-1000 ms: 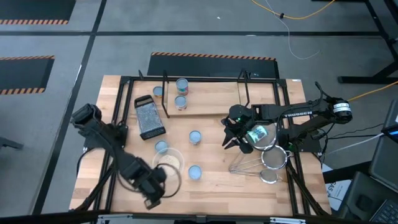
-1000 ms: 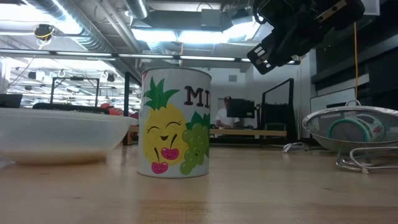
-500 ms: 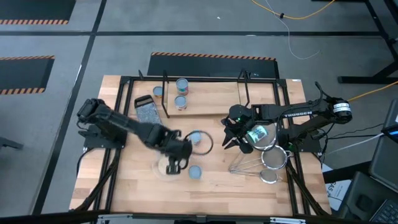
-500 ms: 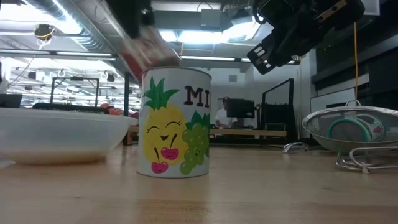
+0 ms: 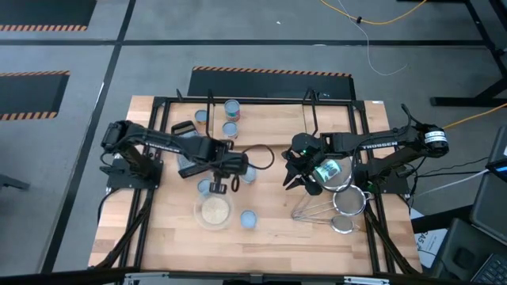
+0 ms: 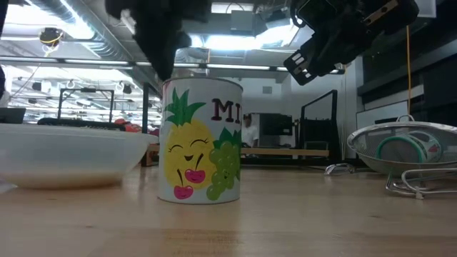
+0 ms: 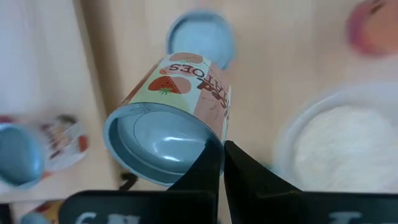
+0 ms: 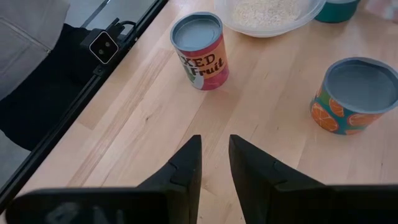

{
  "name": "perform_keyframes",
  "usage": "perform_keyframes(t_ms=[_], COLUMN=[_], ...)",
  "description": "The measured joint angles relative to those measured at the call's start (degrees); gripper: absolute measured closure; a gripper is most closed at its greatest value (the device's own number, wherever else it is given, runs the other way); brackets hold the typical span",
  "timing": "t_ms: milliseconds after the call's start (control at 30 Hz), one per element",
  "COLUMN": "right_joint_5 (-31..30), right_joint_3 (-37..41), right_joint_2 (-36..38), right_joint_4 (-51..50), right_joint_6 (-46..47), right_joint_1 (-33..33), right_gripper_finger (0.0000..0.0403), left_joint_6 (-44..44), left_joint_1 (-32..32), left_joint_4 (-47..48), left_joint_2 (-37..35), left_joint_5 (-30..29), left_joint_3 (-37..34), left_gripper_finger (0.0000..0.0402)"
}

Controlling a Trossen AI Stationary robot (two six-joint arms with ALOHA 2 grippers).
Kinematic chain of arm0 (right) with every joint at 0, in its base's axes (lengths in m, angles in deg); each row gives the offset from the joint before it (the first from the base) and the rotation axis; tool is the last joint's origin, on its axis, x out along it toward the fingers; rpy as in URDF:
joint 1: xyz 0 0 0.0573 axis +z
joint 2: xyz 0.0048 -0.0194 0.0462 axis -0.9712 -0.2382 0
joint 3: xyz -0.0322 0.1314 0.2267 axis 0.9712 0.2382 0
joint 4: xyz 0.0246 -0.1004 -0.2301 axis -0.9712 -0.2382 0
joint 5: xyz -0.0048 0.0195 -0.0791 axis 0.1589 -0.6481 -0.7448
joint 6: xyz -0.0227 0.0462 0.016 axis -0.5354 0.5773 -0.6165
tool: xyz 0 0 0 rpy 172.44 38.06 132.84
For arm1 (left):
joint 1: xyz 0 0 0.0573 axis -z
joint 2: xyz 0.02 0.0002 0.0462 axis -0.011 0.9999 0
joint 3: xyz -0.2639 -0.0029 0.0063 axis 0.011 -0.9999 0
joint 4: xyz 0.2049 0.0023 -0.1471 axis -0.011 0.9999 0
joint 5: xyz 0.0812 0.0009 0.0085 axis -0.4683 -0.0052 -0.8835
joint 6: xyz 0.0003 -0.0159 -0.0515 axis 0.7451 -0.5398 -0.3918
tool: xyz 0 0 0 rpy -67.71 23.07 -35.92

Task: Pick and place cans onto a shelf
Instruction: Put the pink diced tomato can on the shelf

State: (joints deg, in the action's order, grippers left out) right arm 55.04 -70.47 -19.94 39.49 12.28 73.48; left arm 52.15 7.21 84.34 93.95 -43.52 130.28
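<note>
While two short blue-topped tins (image 5: 230, 119) already stand on the long light-wood shelf with black wire supports (image 5: 269, 136), most of the job is judged undone: more tins wait on the wooden surface (image 5: 277, 229), one in front of the left pincer (image 5: 223, 187) and one (image 5: 248, 220) beyond the clear round bowl of pale grains (image 5: 214, 211) just ahead of it. That pincer looks pressed together beside a tilted strawberry-labelled tin (image 7: 171, 118); whether it pinches the rim I cannot tell. Off to the side, the right pincer (image 5: 297, 180) hovers slightly spread, gripping nothing, next to wire strainers (image 5: 337, 207).
</note>
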Motion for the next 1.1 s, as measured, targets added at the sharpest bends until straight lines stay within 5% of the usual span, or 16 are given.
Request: perform_keyframes(t_ms=[600, 1100], right_joint_5=[-0.02, -0.04], right_joint_3=[0.0, 0.0], right_joint_2=[0.0, 0.0], right_joint_4=[0.07, 1.16], right_joint_6=[-0.02, -0.06], right_joint_1=[-0.02, -0.02], right_gripper_finger=[0.0317, 0.0317], left_joint_6=[3.07, 2.94], left_joint_1=[-3.22, -3.2], left_joint_4=[-5.86, -10.41], left_joint_2=[0.0, 0.02], left_joint_5=[-2.48, -2.0], left_joint_3=[-14.05, -18.19], left_gripper_finger=[0.0397, 0.0395])
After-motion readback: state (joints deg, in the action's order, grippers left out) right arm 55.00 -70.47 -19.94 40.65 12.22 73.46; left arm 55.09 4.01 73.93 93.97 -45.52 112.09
